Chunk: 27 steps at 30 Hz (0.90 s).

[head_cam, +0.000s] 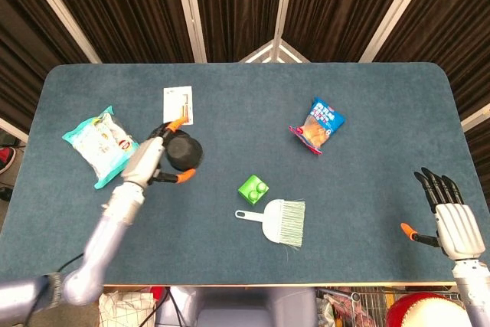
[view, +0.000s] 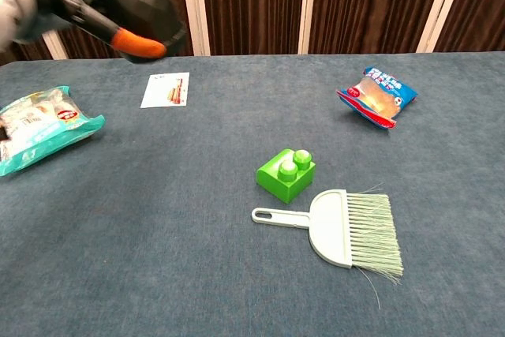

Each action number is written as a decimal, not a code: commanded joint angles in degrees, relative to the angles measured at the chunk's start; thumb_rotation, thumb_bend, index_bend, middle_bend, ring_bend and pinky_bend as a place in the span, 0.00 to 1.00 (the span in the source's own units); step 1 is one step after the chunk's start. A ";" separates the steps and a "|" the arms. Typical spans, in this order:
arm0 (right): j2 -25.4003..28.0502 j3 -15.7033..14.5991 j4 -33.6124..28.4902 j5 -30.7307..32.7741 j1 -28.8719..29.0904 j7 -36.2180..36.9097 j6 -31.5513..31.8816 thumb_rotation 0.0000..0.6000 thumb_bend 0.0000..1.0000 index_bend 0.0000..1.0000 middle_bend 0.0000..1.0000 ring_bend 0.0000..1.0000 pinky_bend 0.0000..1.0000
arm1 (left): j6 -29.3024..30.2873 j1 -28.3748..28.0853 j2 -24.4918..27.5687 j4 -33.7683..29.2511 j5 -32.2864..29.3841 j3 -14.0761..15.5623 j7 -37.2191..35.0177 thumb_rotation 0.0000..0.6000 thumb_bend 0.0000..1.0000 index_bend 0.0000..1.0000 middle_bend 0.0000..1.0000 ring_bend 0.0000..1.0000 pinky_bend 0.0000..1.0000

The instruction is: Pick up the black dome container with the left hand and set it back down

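Note:
The black dome container (head_cam: pixel 184 152) hangs well above the table, gripped by my left hand (head_cam: pixel 153 158), whose orange-tipped fingers wrap its sides. In the chest view the black dome container (view: pixel 146 7) and left hand (view: pixel 75 1) show blurred at the top left, high over the blue table (view: pixel 158 258). My right hand (head_cam: pixel 452 216) hovers above the table's right front edge with its fingers spread and nothing in it.
A green brick (head_cam: pixel 253 188) and a white dustpan brush (head_cam: pixel 282 221) lie at centre front. A teal snack bag (head_cam: pixel 102 145) is at the left, a white card (head_cam: pixel 178 106) behind it, and a blue-red snack bag (head_cam: pixel 318 125) at the right.

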 commanded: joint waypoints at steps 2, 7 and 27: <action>0.09 -0.07 -0.27 -0.15 0.03 0.07 0.04 1.00 0.21 0.00 0.01 0.08 0.00 | -5.67 3.81 5.33 2.07 -3.38 3.44 -3.45 1.00 0.60 0.12 0.42 0.00 0.00; 0.02 -0.04 -0.35 -0.11 0.16 0.16 -0.12 1.00 0.21 0.00 0.01 0.08 0.00 | -10.99 2.12 2.31 10.29 -3.92 6.17 -5.97 1.00 0.61 0.14 0.42 0.00 0.00; 0.17 -0.24 -0.32 -0.34 0.12 0.74 0.13 1.00 0.21 0.00 0.01 0.08 0.00 | -2.57 11.65 16.16 -8.01 11.30 0.71 -19.19 1.00 0.60 0.14 0.43 0.00 0.00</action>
